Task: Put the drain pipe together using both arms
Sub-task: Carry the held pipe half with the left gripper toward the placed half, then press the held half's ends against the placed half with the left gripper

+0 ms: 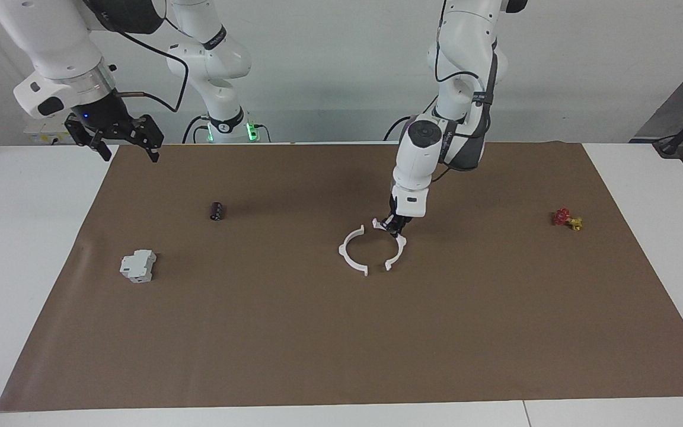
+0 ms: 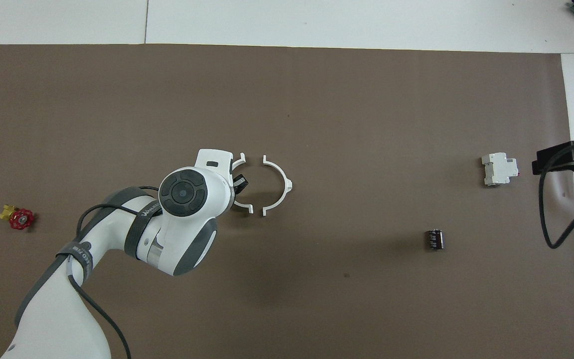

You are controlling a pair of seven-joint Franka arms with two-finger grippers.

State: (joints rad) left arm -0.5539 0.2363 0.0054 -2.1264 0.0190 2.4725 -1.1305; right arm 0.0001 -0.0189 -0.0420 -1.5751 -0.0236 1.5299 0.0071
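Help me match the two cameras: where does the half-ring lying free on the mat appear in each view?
Facing view: free half-ring, centre, directly beside the half the left gripper holds.
Overhead view: free half-ring, just above centre.
Shared landmark: grey-white box, toward the right arm's end.

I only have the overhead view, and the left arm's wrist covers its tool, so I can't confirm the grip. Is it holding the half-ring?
Observer: Yes. In the facing view the left tool is shut on the half-ring, near its tab end nearer the robots.
Operator: And the right tool? I only see its edge.
Observer: The right tool hangs raised, open and empty, over the side edge of the brown mat at the right arm's end, waiting.
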